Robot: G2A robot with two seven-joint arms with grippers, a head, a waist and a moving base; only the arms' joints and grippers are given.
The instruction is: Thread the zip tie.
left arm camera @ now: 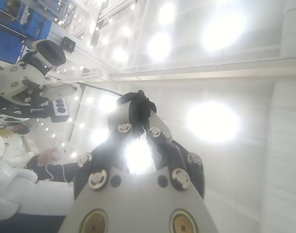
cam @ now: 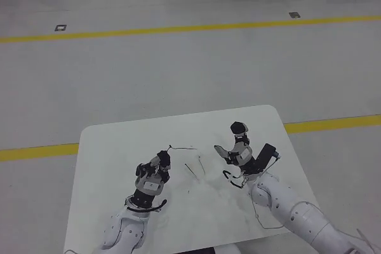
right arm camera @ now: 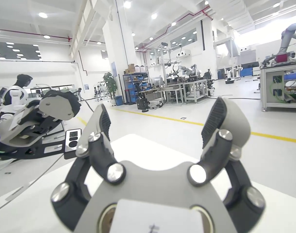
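One zip tie point(left arm camera: 99, 88) sits clamped in your left gripper point(left arm camera: 138, 104), your right gripper point(right arm camera: 160, 115) spread empty, so a rushed grab could knock its tail aside.

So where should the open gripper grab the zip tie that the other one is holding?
Probably the free tail of the zip tie, near its tip. The left gripper is shut on one end, and the thin strap sticks out sideways toward the open right gripper. So the right gripper could come in from its own side, with its jaws closing across the strap.
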